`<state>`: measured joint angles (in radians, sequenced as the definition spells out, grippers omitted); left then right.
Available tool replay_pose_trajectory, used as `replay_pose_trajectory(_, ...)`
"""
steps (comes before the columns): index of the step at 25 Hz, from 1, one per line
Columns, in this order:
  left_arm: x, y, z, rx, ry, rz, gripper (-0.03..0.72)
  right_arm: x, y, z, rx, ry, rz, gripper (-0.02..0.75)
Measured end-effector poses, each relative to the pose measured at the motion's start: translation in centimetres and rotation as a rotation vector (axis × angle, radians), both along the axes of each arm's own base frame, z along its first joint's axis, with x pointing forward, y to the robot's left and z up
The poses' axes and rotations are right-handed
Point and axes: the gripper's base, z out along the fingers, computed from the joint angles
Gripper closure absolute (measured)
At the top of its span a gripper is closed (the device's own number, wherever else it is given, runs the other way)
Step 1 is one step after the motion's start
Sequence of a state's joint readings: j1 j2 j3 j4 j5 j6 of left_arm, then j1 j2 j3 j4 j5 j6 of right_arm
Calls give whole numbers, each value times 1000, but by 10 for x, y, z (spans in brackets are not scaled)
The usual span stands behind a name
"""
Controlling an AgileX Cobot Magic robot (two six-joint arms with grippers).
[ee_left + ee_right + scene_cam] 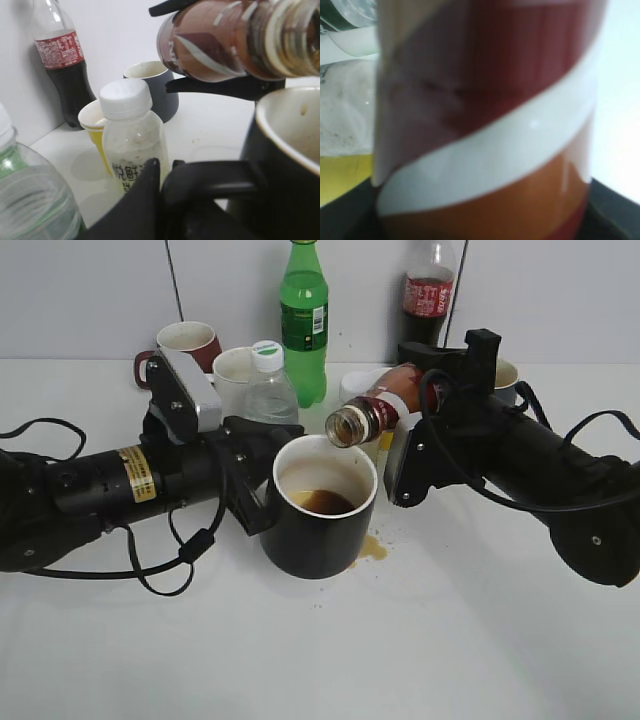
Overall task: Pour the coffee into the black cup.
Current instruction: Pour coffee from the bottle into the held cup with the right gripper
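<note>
Above the black cup [318, 508], the right gripper [415, 425] clamps the tilted coffee bottle [375, 412] around its label; light, smooth plastic, likely slippery; the left gripper [262, 475] grasps the cup's handle side; spilled coffee [372, 547] stains the bench [320, 660].

Centre of the counter [320, 660]: we log the black cup [318, 508], brown liquid pooled in its pale interior. At its 1 o'clock, the coffee bottle [372, 415], tipped with its capless mouth over the cup's rim, clamped by the right gripper [405, 430]. At the cup's 9 o'clock, the left gripper [262, 480], jaws closed on the cup's side. A brown spill [372, 547] at the cup's 4 o'clock. Along 12 o'clock, we note a maroon mug [183, 343], white mug [232, 370], clear white-capped bottle [269, 388], green bottle [304, 320] and cola bottle [428, 290].
</note>
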<state>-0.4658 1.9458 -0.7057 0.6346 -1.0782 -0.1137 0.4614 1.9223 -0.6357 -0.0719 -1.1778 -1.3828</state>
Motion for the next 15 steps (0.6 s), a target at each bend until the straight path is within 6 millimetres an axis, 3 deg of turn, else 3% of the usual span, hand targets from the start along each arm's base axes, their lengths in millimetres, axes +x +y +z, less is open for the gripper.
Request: replay_pose_trajectory(15, 0, 0, -2, 13, 20, 1, 648, 0, 0, 0, -74, -43, 2, 234)
